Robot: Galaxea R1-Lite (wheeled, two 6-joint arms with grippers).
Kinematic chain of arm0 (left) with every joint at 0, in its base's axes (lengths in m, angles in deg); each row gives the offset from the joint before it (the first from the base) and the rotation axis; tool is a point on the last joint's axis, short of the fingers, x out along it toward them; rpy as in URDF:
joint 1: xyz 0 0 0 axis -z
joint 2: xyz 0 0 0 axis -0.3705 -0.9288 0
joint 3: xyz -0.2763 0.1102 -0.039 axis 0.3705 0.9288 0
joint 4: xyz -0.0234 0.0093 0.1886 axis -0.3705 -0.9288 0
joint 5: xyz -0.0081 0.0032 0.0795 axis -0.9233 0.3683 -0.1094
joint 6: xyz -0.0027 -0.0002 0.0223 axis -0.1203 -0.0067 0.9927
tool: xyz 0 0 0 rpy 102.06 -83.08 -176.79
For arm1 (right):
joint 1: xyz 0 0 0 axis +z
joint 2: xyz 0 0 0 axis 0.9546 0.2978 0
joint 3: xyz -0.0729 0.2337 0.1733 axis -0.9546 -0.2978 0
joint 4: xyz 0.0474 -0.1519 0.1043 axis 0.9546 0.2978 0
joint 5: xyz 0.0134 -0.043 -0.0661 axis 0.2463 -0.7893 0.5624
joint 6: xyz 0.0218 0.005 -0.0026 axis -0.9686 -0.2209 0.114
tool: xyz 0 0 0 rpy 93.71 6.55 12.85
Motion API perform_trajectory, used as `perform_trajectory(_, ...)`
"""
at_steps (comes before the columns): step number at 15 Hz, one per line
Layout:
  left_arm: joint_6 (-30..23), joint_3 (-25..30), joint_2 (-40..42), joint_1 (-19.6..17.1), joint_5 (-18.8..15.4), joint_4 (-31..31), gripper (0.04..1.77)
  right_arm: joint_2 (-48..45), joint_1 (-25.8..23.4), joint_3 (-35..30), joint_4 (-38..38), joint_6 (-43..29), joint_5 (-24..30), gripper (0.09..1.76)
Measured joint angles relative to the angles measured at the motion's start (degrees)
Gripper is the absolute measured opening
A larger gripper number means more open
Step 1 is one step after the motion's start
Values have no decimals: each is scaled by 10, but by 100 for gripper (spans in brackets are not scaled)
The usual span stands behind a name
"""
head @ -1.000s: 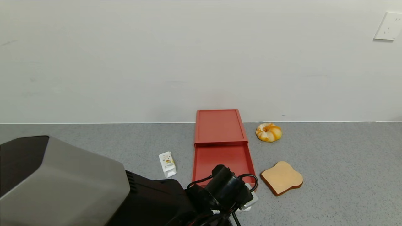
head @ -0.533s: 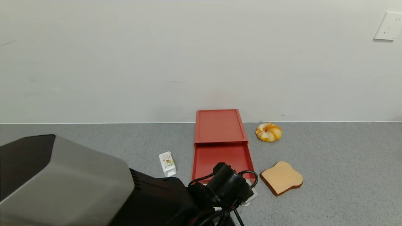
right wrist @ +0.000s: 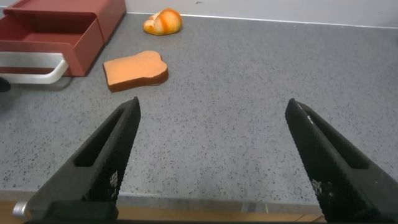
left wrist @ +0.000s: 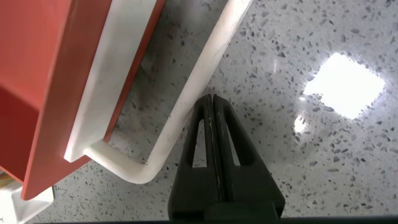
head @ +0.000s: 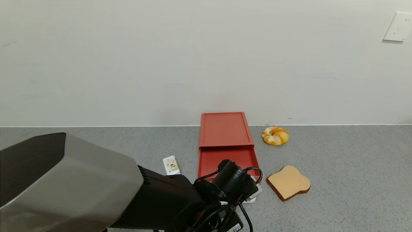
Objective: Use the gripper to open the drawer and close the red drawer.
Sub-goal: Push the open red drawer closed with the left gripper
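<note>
The red drawer (head: 227,158) sticks partway out of its flat red box (head: 224,128) by the wall. My left gripper (left wrist: 211,101) is shut with nothing between its fingers. Its tip rests against the outer side of the drawer's white loop handle (left wrist: 206,61). From the head, its round black wrist (head: 232,184) covers the drawer's front, and only a bit of the handle (head: 256,192) shows. My right gripper (right wrist: 212,104) hangs open over bare counter to the right, well away from the drawer (right wrist: 56,38).
A small white carton (head: 170,164) lies just left of the drawer. A toast slice (head: 288,182) lies to its right and a glazed bun (head: 275,135) sits beside the box. The grey counter ends at the white wall, which carries an outlet (head: 399,26).
My left arm has moved toward the wall, and the drawer has slid further into its box. Less of the tray shows now. The right arm has not moved.
</note>
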Motion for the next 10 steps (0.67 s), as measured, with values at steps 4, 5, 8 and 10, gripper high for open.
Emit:
perform_trajectory(4, 7, -17, -9, -12, 0, -1, 11, 0, 0, 0, 0, 0, 0, 171)
perform_trajectory(5, 9, -22, -11, -15, 0, -1, 11, 0, 0, 0, 0, 0, 0, 171)
perform_trajectory(8, 13, -40, -20, -26, 0, -4, 11, 0, 0, 0, 0, 0, 0, 171)
perform_trajectory(10, 25, -51, -25, -35, 0, -2, 11, 0, 0, 0, 0, 0, -1, 171)
